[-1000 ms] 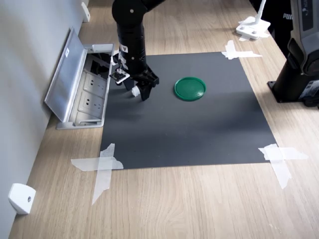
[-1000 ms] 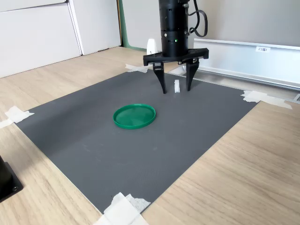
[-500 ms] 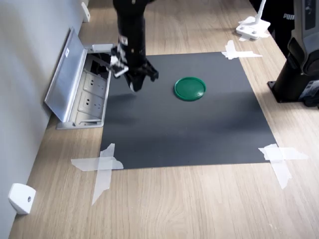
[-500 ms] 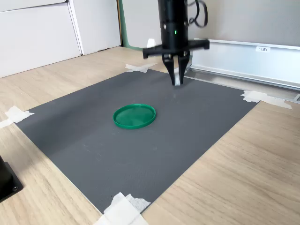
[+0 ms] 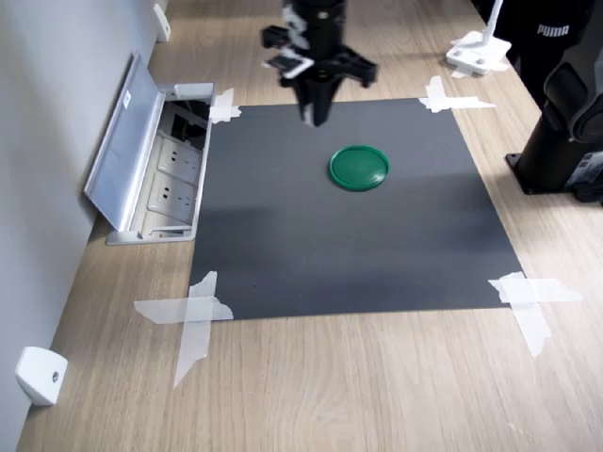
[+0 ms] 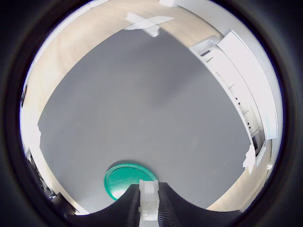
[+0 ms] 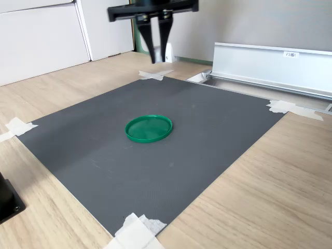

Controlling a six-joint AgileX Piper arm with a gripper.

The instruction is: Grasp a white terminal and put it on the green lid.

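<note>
White terminal: lifted, not yet delivered

White terminal (image 6: 148, 203): small notched plastic block, pinched between the two fingers of the gripper (image 5: 312, 111). The wrist view shows it seated between the fingertips; in both exterior views the fingers are pressed close together and the block shows as a whitish piece between the fingertips.

Gripper: raised well clear of the mat (image 5: 396, 235), pointing straight down, near the mat's far edge in the first exterior view.

Green lid (image 5: 359, 167): flat round disc with a low rim, lying on the mat, nearer that far edge than the near one. Nothing rests on it. In the wrist view its edge (image 6: 116, 177) shows just beyond the fingertips.

Progress, as judged: the pick-up looks complete, since the block is off the mat and held. Left to do: carry it over the lid, lower it and release it there. A block this small may tip or roll off the rim if dropped from height.

Surface: dark grey mat taped at its corners with white tape strips (image 5: 193, 315) onto a wood-grain table (image 5: 330, 395).

Room: an open metal socket box (image 5: 155, 165) with its cover tilted up sits along one mat edge. White wall panels (image 7: 41, 36) stand behind the table in the second exterior view.
</note>
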